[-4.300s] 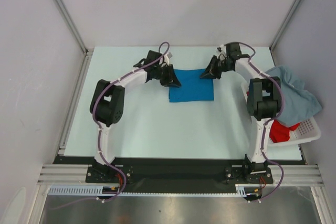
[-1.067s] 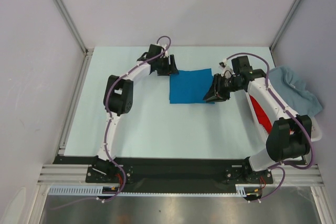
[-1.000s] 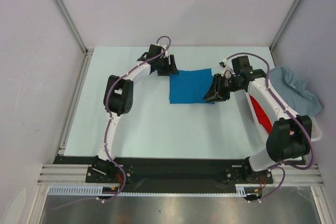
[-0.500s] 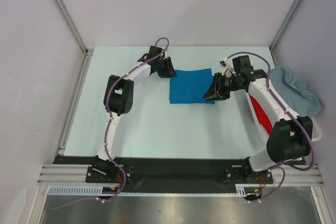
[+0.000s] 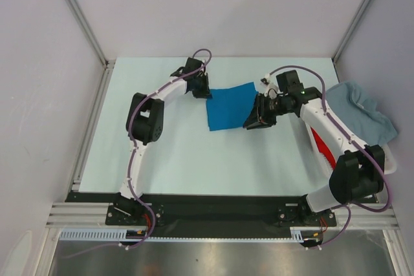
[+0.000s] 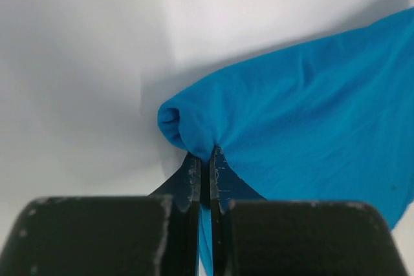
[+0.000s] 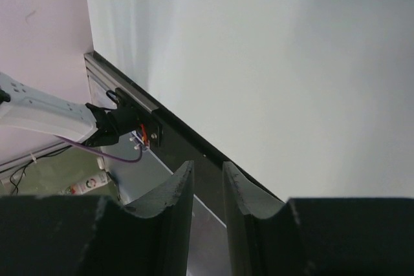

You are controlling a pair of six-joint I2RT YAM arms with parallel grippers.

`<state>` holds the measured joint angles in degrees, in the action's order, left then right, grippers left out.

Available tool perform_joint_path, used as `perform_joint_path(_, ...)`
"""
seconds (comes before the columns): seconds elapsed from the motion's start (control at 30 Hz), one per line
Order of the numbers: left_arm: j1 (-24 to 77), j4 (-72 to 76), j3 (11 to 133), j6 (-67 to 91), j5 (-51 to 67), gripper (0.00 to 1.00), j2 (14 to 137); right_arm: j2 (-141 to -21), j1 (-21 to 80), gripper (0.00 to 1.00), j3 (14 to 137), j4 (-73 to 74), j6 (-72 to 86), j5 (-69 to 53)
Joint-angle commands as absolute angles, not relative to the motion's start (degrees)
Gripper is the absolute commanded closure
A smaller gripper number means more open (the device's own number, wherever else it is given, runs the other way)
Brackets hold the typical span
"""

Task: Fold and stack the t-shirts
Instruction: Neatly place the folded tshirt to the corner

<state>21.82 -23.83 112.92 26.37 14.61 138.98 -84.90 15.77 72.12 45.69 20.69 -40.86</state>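
Left claw (image 6: 206, 159) pinched tight on bunched corner of blue shirt (image 6: 310, 108) — right claw (image 7: 207, 176) slightly spread, nothing between, above table (image 7: 272, 95), near the shirt's other edge.

The plain bright blue cloth t-shirt (image 5: 228, 106) was one solid colour with no print, and it lay on the pale, mint-tinted white surface (image 5: 194, 159). The crumpled pale grey-blue cloth t-shirt (image 5: 365, 111) was likewise unpatterned. The red cloth t-shirt (image 5: 316, 140) showed as a vivid strip beside it. The white slatted plastic basket (image 5: 390, 158) was plain white. The left arm (image 5: 162, 92) and the right arm (image 5: 326, 124) were white with black joints and purple cables. The left gripper (image 6: 206, 159) had black jaws, scuffed pale at the tips.
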Motion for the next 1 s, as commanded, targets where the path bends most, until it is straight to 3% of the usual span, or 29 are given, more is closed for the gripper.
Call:
perform_joint_path(0.0,21.4,-32.3,110.4,19.1,4.0,1.0,133.1,-82.3,18.7,0.7,73.8,46.8,23.6,-39.0)
perform_joint_path(0.27,20.4,-41.4,106.4,9.0,-14.0,1.0,125.1,-82.6,22.9,0.7,77.5,49.8,25.8,-32.7)
perform_joint_path(0.53,13.5,-36.0,102.5,1.0,-22.9,1.0,120.1,-87.0,28.0,0.71,81.9,53.6,23.7,-28.6)
perform_joint_path(0.97,3.7,-28.2,122.8,-19.2,-30.1,1.0,135.0,-100.3,26.5,0.71,90.8,55.1,22.8,-27.6)
